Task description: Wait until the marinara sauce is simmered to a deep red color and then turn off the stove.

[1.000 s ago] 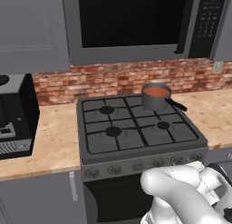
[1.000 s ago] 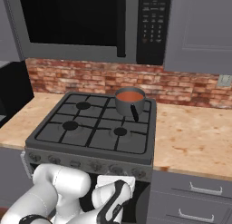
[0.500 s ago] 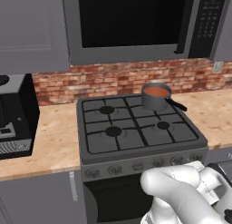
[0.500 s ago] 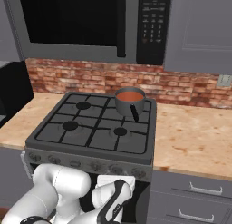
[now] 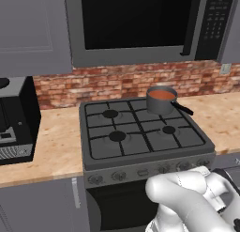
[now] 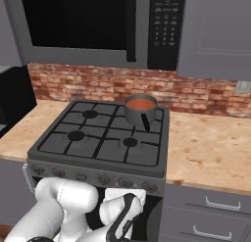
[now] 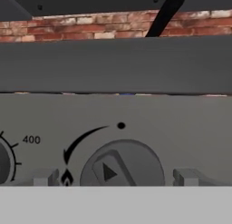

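The jaws stand wide open with a fingertip on each side of a round front knob at the bottom of the hand view, not touching it. That knob sits on the stove, mid-frame in both base views. The marinara sauce, orange-red, fills a grey saucepan on the back right burner, below the microwave.

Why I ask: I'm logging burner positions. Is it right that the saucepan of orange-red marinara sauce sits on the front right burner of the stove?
Not quite: the saucepan of orange-red marinara sauce sits on the back right burner of the stove, as the left base view shows.
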